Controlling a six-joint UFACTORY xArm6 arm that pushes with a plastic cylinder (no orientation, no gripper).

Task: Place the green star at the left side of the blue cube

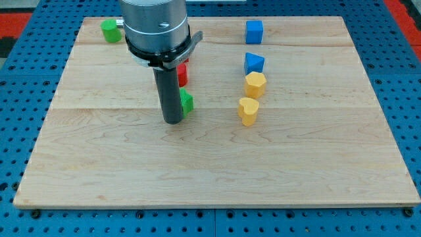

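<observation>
On the wooden board [217, 178], my tip [173, 122] rests against the view's left flank of the green star [187, 103], which peeks out from behind the rod; a bare rod, it grasps nothing and only pushes. Right of it sit a yellow heart [248, 110] and a yellow hexagon [255, 84], then a blue wedge-like block [254, 63]. A red block [182, 71] hides behind the rod. Farthest, the blue cube [254, 31] and a green cylinder [111, 30] line the top edge. The push likely should run up and right, keeping the star centred and clear of the red block.
</observation>
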